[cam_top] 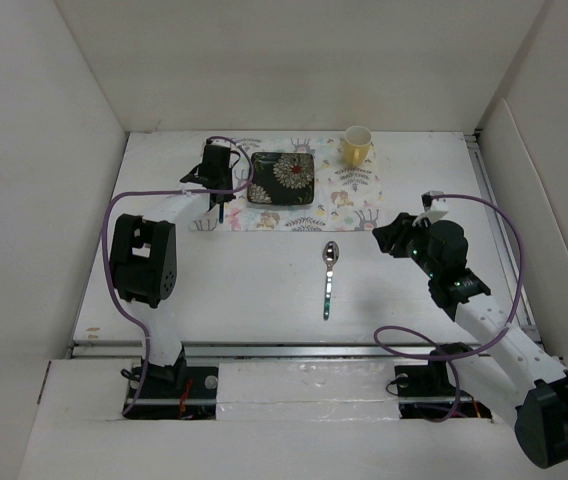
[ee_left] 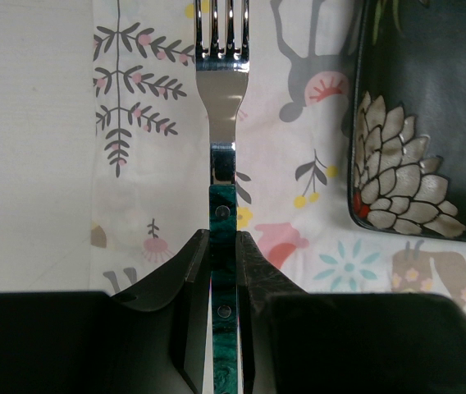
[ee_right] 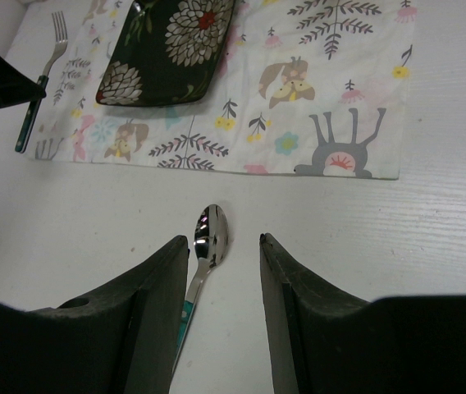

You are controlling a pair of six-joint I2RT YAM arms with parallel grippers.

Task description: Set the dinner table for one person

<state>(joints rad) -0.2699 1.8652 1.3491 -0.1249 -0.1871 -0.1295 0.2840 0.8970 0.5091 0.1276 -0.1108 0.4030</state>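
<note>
The white dinner table (cam_top: pixel 254 290) carries a patterned placemat (cam_top: pixel 349 195) with a dark floral square plate (cam_top: pixel 282 178) on it. My left gripper (cam_top: pixel 219 190) is shut on the green handle of a fork (ee_left: pixel 223 98), low over the placemat's left strip (ee_left: pixel 299 164), tines pointing away, just left of the plate (ee_left: pixel 422 123). A green-handled spoon (cam_top: pixel 329 278) lies on the bare table below the placemat. My right gripper (cam_top: pixel 389 238) is open and empty; in its wrist view the spoon's bowl (ee_right: pixel 210 234) shows between its fingers (ee_right: pixel 155 279).
A yellow cup (cam_top: pixel 356 146) stands at the placemat's far right corner. White walls enclose the table on three sides. The right wrist view also shows the fork (ee_right: pixel 44 70), the plate (ee_right: pixel 167 41) and the placemat (ee_right: pixel 315 98).
</note>
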